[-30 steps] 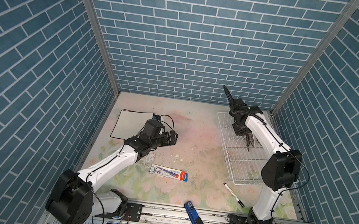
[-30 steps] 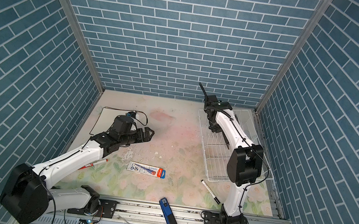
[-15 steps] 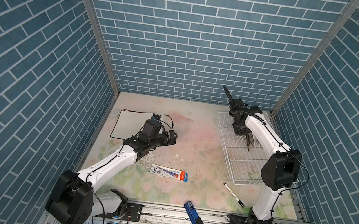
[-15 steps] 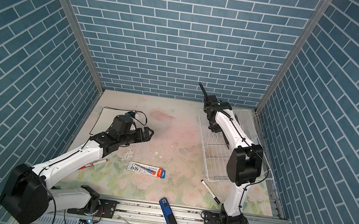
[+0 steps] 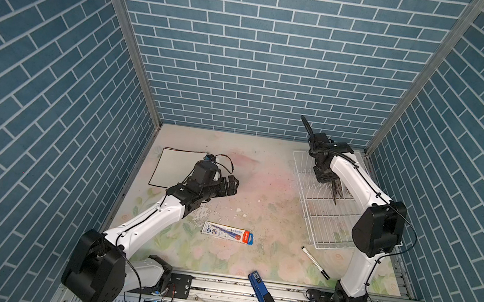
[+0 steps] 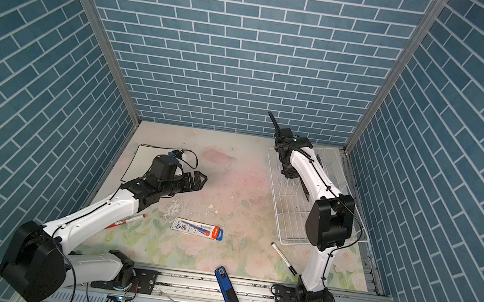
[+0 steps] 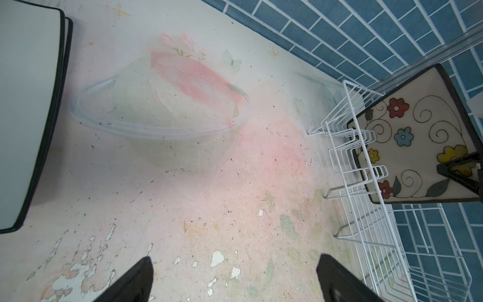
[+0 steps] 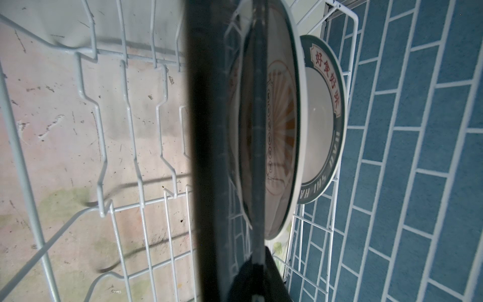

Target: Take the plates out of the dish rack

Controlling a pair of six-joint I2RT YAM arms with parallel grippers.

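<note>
My right gripper (image 8: 257, 277) is shut on the black rim of the flowered square plate (image 7: 418, 146). That plate stands upright in the white wire dish rack (image 5: 317, 219) and shows edge-on as a dark band (image 8: 209, 130) in the right wrist view. Behind it in the rack stand a round plate with an orange pattern (image 8: 283, 125) and a round one with a teal lettered rim (image 8: 326, 104). White square plates with black rims (image 5: 177, 165) lie stacked flat at the back left. My left gripper (image 5: 231, 185) hovers open and empty beside them, over the mat.
On the flowered mat lie a flat blue-and-orange packet (image 5: 228, 232), a black-tipped marker (image 5: 313, 262) in front of the rack, and a red marker (image 6: 126, 220) under my left arm. A blue tool (image 5: 261, 294) rests on the front rail. Brick walls enclose three sides.
</note>
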